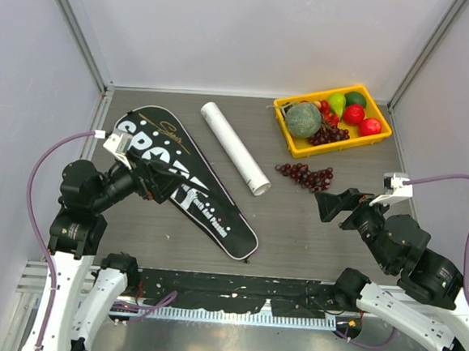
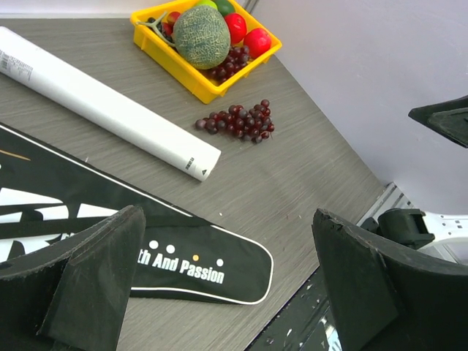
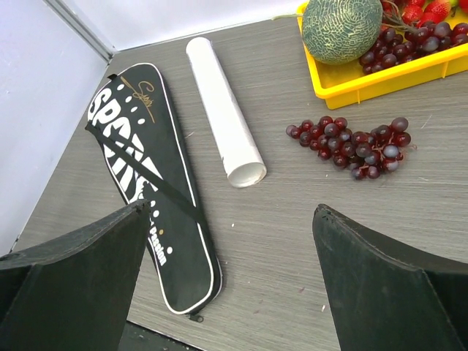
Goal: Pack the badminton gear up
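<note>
The black racket bag (image 1: 204,206) lettered "SPORT" lies flat and closed, slanting across the left of the table; it also shows in the left wrist view (image 2: 190,259) and the right wrist view (image 3: 139,161). The long white tube (image 1: 235,147) lies to its right, seen too in the left wrist view (image 2: 110,110) and the right wrist view (image 3: 223,117). My left gripper (image 1: 154,181) (image 2: 227,285) is open and empty over the bag's middle. My right gripper (image 1: 335,206) (image 3: 230,285) is open and empty above bare table right of the tube. No rackets or shuttlecocks are in view.
A yellow tray (image 1: 343,143) (image 2: 172,67) (image 3: 380,77) of fruit stands at the back right. A dark red grape bunch (image 1: 306,175) (image 2: 238,121) (image 3: 351,142) lies loose between tray and tube. Grey walls close in the table's left, back and right.
</note>
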{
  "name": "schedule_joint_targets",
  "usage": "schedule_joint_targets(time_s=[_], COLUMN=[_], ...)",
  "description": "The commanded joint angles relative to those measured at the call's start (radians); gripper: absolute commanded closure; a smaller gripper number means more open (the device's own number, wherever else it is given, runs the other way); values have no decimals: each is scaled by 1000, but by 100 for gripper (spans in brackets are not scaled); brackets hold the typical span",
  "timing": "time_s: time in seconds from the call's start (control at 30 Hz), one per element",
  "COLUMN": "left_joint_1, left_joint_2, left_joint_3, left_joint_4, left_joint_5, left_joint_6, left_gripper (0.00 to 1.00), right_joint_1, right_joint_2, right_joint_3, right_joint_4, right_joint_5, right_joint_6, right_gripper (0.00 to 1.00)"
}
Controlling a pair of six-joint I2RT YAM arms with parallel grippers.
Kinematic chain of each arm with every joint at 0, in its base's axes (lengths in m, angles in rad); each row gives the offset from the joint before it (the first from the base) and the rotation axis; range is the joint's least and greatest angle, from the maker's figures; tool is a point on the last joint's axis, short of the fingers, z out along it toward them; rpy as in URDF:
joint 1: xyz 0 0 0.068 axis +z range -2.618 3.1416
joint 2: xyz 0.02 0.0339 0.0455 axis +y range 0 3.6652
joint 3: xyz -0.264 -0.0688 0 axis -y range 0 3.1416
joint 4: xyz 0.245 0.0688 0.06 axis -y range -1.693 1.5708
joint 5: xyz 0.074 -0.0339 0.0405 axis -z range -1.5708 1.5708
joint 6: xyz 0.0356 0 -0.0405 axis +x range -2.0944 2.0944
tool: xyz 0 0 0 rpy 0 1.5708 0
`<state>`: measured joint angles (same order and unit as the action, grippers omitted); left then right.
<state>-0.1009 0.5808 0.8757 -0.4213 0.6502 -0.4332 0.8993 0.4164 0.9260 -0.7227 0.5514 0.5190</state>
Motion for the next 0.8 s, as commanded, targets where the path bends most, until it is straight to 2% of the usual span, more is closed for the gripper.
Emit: schedule_joint_targets(time_s=[0.0,0.77], left_joint_1=[-2,-2], left_joint_2=[-2,-22], left_joint_3=[14,31], left_joint_4=[21,-11], left_joint_5=[34,-11], left_joint_6=[16,19], left_gripper=[1,1], right_joint_1=[3,4], right_joint_2=[-17,-14], right_joint_3=[33,57], right_joint_4=[34,32], right_joint_5=[30,13], right_joint_6=[12,3], right_gripper=[4,5])
